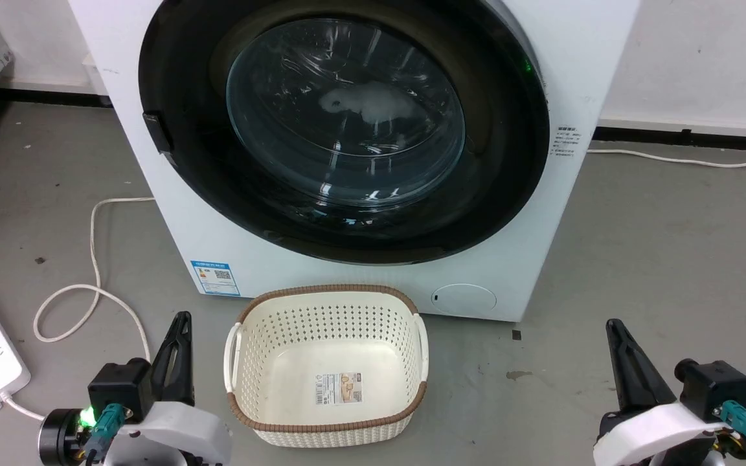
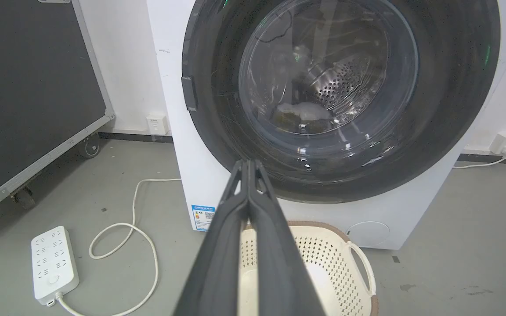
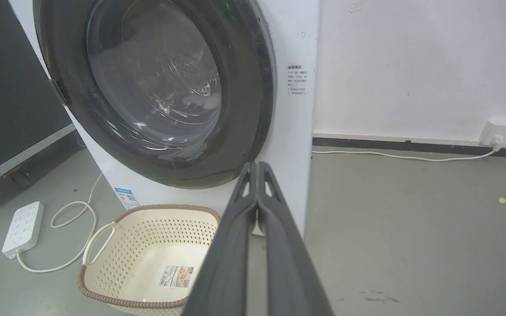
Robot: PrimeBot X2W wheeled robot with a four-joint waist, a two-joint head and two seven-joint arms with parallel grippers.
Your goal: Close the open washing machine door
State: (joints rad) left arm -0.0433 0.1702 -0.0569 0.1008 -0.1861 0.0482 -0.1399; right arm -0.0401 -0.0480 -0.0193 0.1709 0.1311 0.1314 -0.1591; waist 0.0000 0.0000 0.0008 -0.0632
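Left gripper point(image 1: 180, 323) sits low at the left of the head view and right gripper point(image 1: 614, 327) low at the right. Each has its 2 dark fingers pressed together on nothing and points up toward the washing machine point(image 1: 172, 213). The door point(image 1: 347, 116) lies above and between them, well apart from both, its black rim slightly out from the white front at the left. A cream basket point(image 1: 327, 304) stands on the floor point(image 1: 658, 259) between the 2 grippers, just in front of the machine. From the left wrist, the left gripper point(image 2: 247, 163) is clenched and empty, and its tips line up with the lower rim of the door point(image 2: 327, 79), which is up and to the right. A white power strip point(image 2: 53, 263) lies on the floor at the left. From the right wrist, the right gripper point(image 3: 256, 164) is likewise clenched and empty; the door point(image 3: 156, 87) stands up and to the left of its tips, with the basket at the lower left.
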